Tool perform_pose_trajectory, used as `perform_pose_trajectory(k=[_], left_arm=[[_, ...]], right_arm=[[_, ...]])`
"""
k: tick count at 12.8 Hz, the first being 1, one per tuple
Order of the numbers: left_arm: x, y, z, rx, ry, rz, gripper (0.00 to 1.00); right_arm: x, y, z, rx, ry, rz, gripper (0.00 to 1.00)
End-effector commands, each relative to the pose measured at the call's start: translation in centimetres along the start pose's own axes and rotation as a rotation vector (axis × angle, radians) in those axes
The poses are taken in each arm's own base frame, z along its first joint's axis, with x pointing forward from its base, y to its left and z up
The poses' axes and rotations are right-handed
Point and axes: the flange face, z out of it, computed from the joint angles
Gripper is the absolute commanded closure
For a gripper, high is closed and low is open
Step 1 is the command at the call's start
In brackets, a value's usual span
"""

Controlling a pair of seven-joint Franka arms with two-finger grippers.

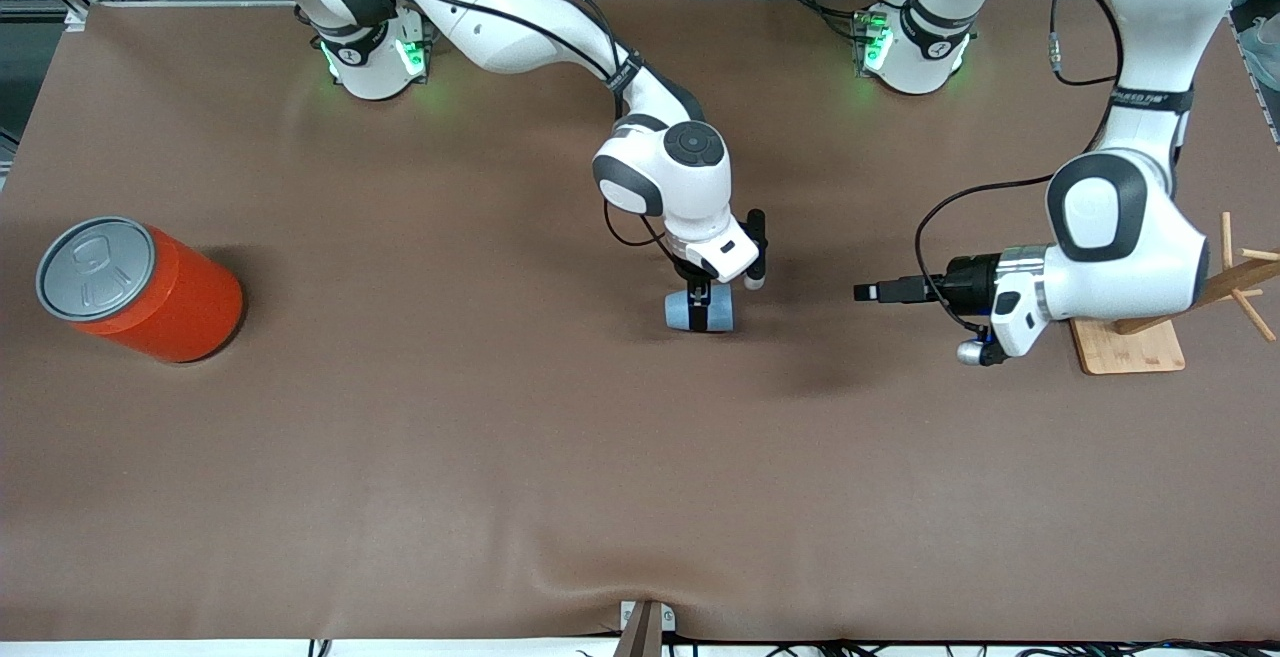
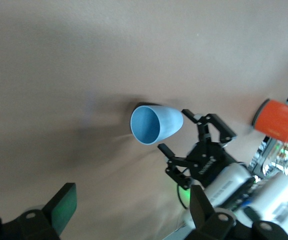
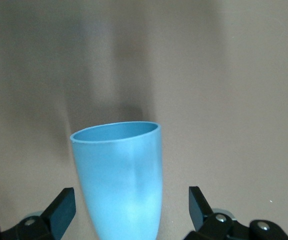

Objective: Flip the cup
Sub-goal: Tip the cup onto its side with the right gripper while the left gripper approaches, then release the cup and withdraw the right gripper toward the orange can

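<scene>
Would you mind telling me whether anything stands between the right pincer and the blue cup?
Nothing visible does. The cup lies on its side, just below the open fingers of the right pincer.

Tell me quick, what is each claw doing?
Left gripper: jaws open, empty, moving.
Right gripper: jaws open just above the cup, not gripping it.

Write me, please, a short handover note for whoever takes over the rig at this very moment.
Right gripper: open, just above the cup, not yet closed on it.
Left gripper: open, moving above the table toward the left arm's end, aimed at the cup.
Cup: lying on its side mid-table, mouth toward the left gripper.
Done: approach only.
Left: grasp, turn the cup, set it down, release.
</scene>
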Motion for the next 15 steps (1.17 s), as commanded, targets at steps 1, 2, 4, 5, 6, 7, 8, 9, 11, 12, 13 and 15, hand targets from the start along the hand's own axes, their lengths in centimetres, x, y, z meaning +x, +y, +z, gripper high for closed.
perform_pose_trajectory(k=[1, 2, 4, 5, 6, 7, 8, 9, 11, 12, 13, 15], left_arm=[[0.8, -2.5, 2.2, -0.091, -0.026, 0.076, 0.0], [0.9, -3.5, 2.8, -0.127, -0.025, 0.081, 0.0], [1.0, -4.4, 3.9, -0.162, -0.03, 0.09, 0.0], [1.0, -4.6, 4.3, -0.17, -0.033, 0.095, 0.0], [1.1, -4.9, 4.9, -0.183, -0.037, 0.102, 0.0], [1.3, -5.4, 5.6, -0.201, -0.038, 0.114, 0.0], [1.4, -5.7, 6.6, -0.224, -0.041, 0.124, 0.0], [1.4, -6.1, 7.5, -0.239, -0.049, 0.125, 0.0], [0.1, -5.2, 9.8, -0.297, -0.076, 0.097, 0.0], [0.2, -5.0, 10.1, -0.304, -0.076, 0.094, 0.0], [0.4, -5.4, 10.9, -0.305, -0.079, 0.084, 0.0], [0.8, -4.9, 12.0, -0.328, -0.078, 0.079, 0.0]], right_arm=[[-0.2, 0.8, -3.0, 0.002, -0.013, 0.016, 0.0], [-0.3, 1.4, -3.9, 0.0, -0.008, 0.025, 0.0], [-0.6, 2.4, -5.2, 0.011, -0.003, 0.053, 0.0], [-1.3, 3.6, -6.0, 0.022, 0.007, 0.086, 0.0], [-2.1, 5.1, -7.2, 0.029, 0.015, 0.124, 0.0], [-3.1, 6.8, -9.0, 0.022, 0.019, 0.153, 0.0], [-5.6, 9.9, -10.5, 0.022, 0.012, 0.212, 0.0], [-9.1, 13.7, -11.8, 0.037, 0.013, 0.298, 0.0], [-16.6, 20.6, -15.0, 0.038, 0.046, 0.461, 0.0], [-19.8, 23.2, -16.7, 0.025, 0.063, 0.523, 0.0], [-22.7, 25.0, -18.9, 0.018, 0.074, 0.577, 0.0], [-28.1, 27.5, -22.9, -0.003, 0.049, 0.65, 0.0]])
